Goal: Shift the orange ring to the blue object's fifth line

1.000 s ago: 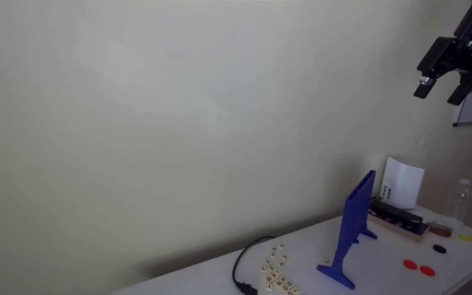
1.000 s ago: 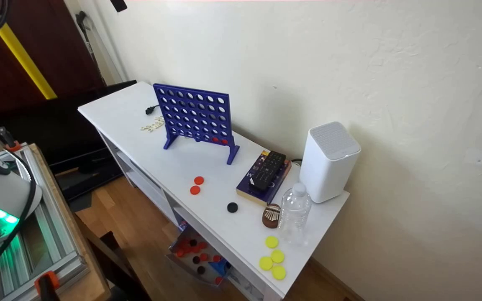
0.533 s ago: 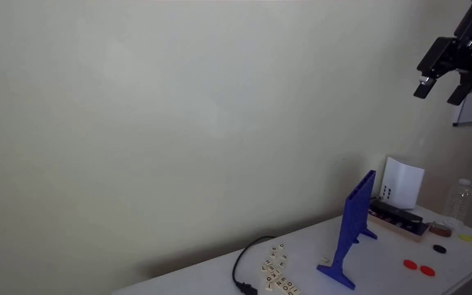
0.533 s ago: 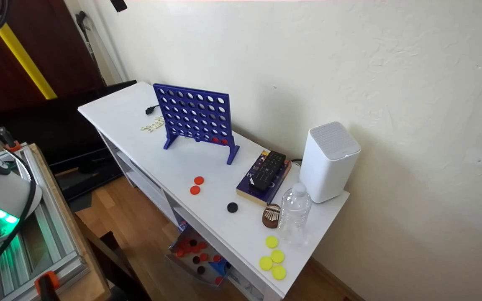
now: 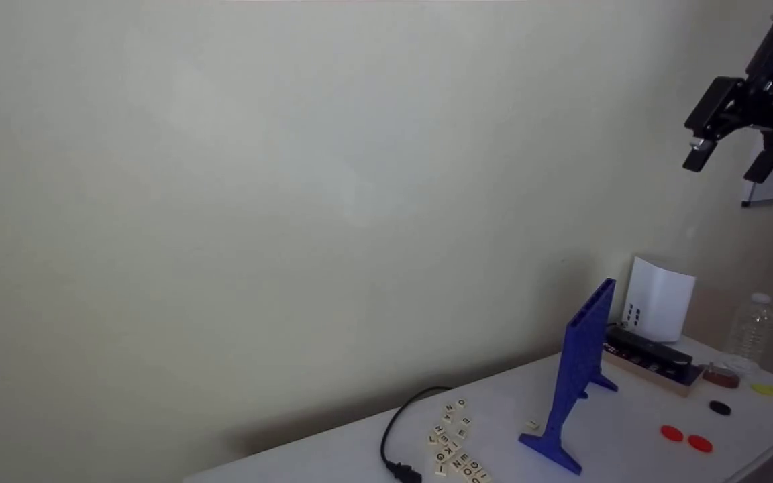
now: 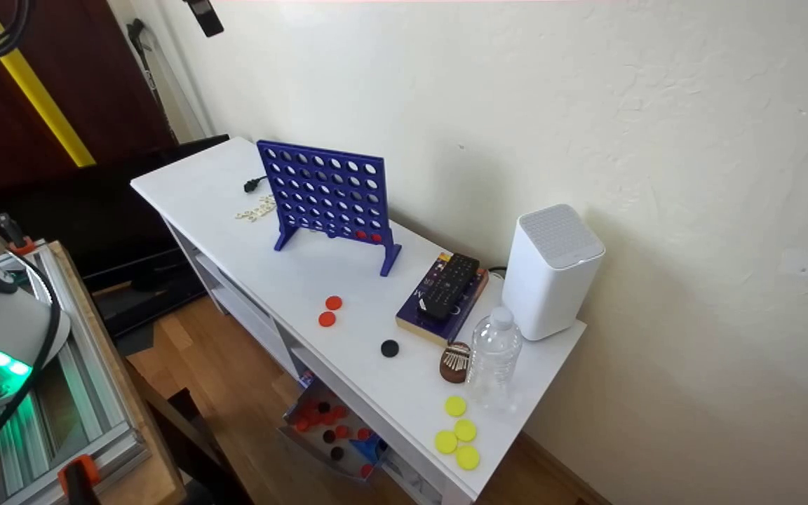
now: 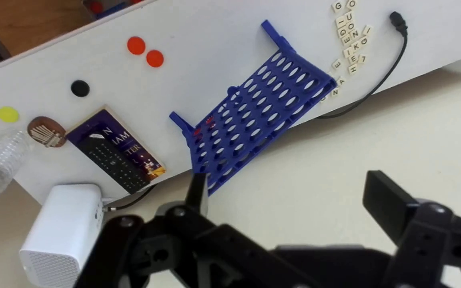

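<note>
Claw (image 5: 725, 168): hung high over the table (image 6: 250, 259), its fingers (image 7: 386, 204) spread wide apart.
Blue rack (image 5: 581, 352): stood on the table below the claw; in the wrist view it showed beyond the fingertips, one corner partly hidden by a finger.
Rack's contents: two red discs (image 6: 376, 238), side by side at one end of the bottom row.
Book (image 7: 130, 138): lay to the left of the claw in the wrist view, bearing a black remote (image 7: 113, 162).
Orange discs (image 7: 155, 58): two lay flat on the table, near each other, below the claw and farther from it than the rack in the wrist view; which one the task meant could not be told.
Bottle (image 6: 495, 358): stood farther left of the claw than the book, just beside a thumb piano (image 6: 454, 362); whether it held anything could not be made out.
Clear bin (image 6: 314, 447): sat lower than the tabletop, past the table edge away from the claw in the wrist view, holding red and black discs (image 6: 341, 431) and a blue piece (image 6: 369, 447).
</note>
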Controlling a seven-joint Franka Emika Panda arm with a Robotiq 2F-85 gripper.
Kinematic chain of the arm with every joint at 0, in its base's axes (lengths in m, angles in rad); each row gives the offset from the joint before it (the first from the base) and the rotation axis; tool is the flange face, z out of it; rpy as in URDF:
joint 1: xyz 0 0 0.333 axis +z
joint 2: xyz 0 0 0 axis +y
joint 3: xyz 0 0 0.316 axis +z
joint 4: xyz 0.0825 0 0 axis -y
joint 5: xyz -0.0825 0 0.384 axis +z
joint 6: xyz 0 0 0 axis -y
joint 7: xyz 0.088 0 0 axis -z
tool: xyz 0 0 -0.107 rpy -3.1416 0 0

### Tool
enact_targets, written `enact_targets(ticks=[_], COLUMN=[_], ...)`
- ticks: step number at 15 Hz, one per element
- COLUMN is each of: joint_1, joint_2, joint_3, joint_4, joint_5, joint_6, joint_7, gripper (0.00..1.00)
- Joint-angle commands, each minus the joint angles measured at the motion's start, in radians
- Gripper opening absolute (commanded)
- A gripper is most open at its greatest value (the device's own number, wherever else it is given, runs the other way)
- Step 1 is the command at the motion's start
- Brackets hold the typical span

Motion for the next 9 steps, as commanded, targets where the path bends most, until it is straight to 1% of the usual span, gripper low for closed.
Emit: enact_targets(ticks=[1, 5, 9], joint_1=[-0.082, -0.138, -0.149], joint_2=[0.12, 0.206, 0.295], joint_3=[-0.025, -0.052, -0.073], joint_4=[0.049, 0.055, 0.051], joint_5=[-0.018, -0.029, -0.016], joint_6=[0.003, -0.013, -0.001], joint_7=[0.049, 0.048, 0.042], gripper=[1.0, 1.0, 1.0])
